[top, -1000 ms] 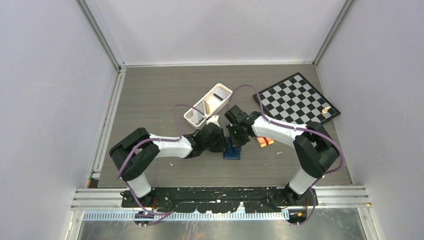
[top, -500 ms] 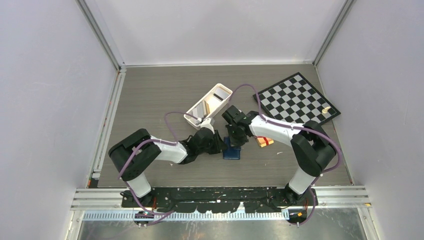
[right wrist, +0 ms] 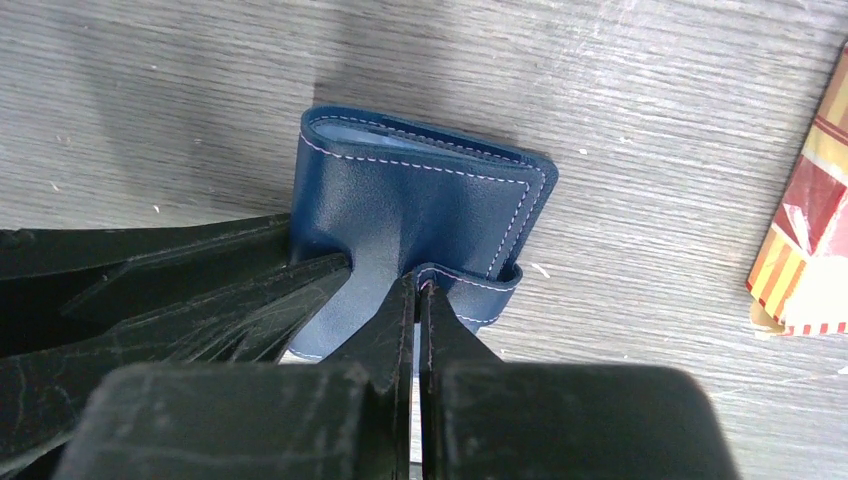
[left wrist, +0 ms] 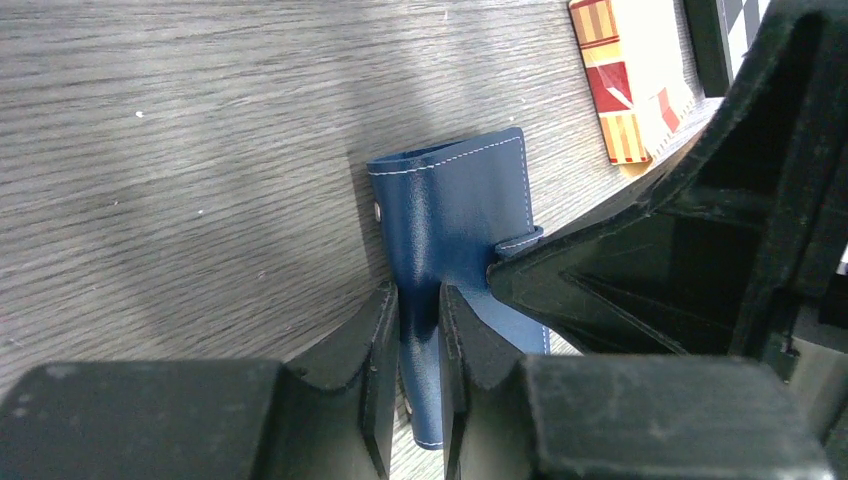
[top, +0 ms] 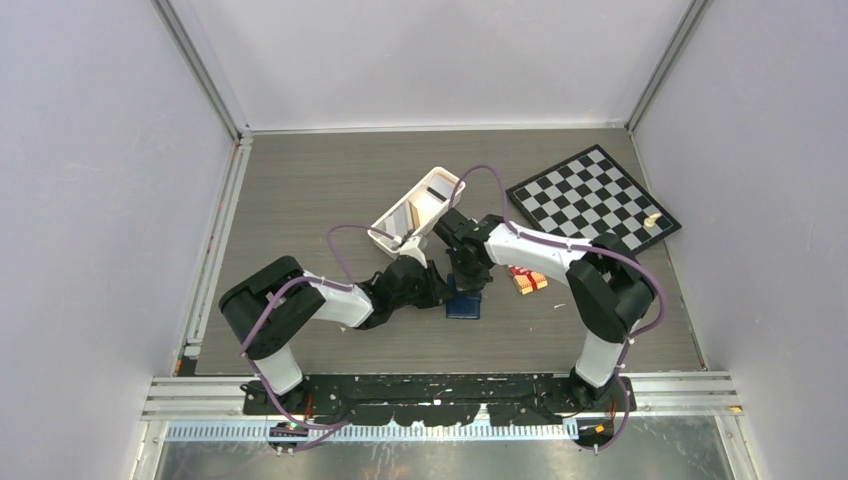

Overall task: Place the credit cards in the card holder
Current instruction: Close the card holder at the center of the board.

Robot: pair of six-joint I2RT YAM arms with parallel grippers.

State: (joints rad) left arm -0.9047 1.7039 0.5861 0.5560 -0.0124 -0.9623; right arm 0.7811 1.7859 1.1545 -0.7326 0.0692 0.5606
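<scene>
The navy card holder [top: 463, 304] lies on the table between both arms. In the left wrist view, my left gripper [left wrist: 418, 302] is shut on one leather flap of the card holder [left wrist: 455, 210], pinching its edge. The right gripper [right wrist: 418, 288] is shut on the small clasp strap of the card holder [right wrist: 420, 205], whose lighter blue inside shows at the top edge. From above, the left gripper [top: 438, 290] and the right gripper [top: 468, 282] meet over the holder. Credit cards [top: 413, 214], tan and white, stand in the white tray [top: 385, 238].
A red-orange banded pack [top: 528, 282] lies just right of the holder, also seen as the pack [left wrist: 630, 80] and the pack [right wrist: 805, 255]. A chessboard [top: 595, 200] with one small light piece [top: 652, 220] sits at the back right. Grey walls enclose the table.
The left gripper has stayed on the holder and its jaws have narrowed a little. The right arm's wrist has shifted left, its gripper still on the strap.
</scene>
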